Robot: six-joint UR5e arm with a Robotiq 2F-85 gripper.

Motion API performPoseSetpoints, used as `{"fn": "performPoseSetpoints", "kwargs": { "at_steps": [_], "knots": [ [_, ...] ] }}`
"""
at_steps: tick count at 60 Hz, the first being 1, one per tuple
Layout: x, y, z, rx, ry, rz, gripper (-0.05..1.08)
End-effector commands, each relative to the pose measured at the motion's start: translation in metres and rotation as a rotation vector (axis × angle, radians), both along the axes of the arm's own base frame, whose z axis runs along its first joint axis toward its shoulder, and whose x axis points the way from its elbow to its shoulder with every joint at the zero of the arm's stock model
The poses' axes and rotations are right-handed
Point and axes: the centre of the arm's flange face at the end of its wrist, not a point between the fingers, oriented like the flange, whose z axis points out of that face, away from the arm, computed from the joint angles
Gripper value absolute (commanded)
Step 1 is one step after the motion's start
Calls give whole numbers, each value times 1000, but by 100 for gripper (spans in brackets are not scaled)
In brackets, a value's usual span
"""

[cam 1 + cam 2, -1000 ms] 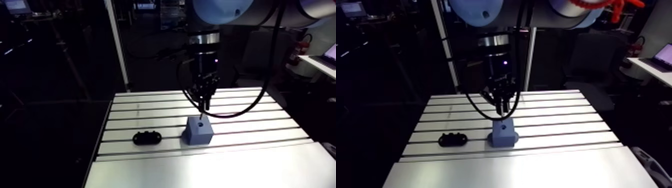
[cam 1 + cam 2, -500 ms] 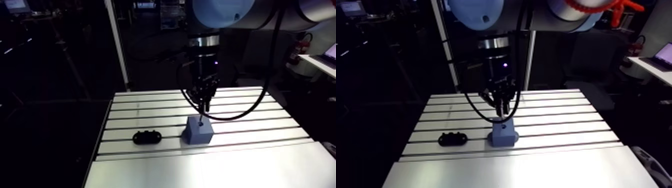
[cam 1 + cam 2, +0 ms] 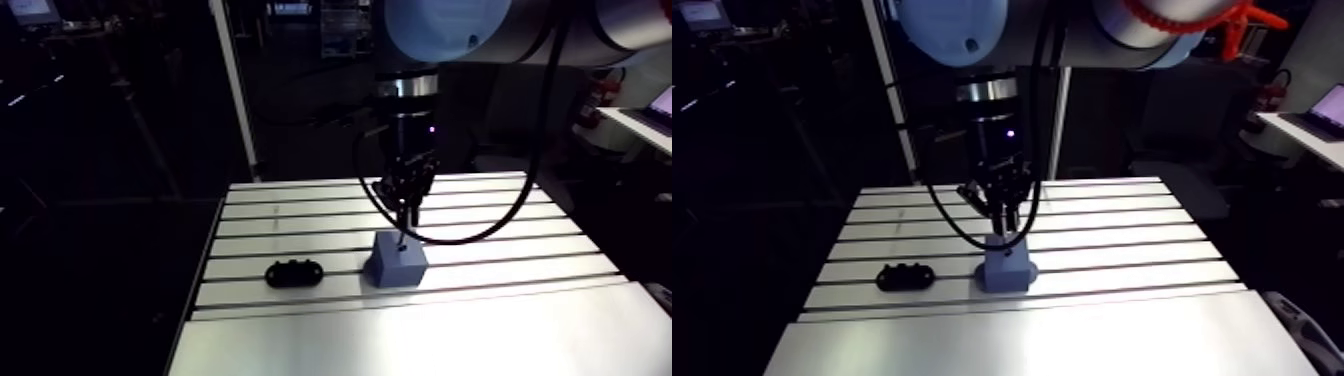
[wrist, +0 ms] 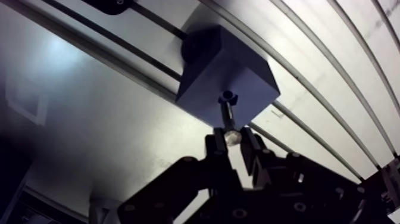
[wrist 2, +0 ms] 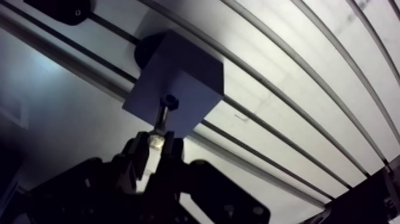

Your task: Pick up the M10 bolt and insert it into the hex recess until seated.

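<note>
gripper [image 4: 233, 139]: jaws closed narrow on the bolt [image 4: 226, 112], at its upper end | bolt: upright, tip at the mouth of the hole [image 4: 228, 95] in the blue-grey block [image 4: 250, 74] | step: insertion; it should descend straight and slow, letting go only once seated (black bracket [image 3: 295, 273] lies left, well apart)

Black part [image 3: 295, 273] on slotted table [image 3: 500, 330]

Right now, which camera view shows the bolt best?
The wrist view: the bolt shows close, held by the gripper, its end at the recess in the block. The arm view shows it only as a thin dark line between gripper and block.
</note>
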Motion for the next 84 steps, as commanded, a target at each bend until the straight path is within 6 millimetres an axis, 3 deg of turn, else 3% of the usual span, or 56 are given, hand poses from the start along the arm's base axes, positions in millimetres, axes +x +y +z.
{"fn": "performPoseSetpoints", "kwargs": {
  "at_steps": [1,84],
  "knots": [
    [-1,1,-4,0,-5,-1,108],
    [-4,3,-17,-2,-8,-2,108]
  ]
}}
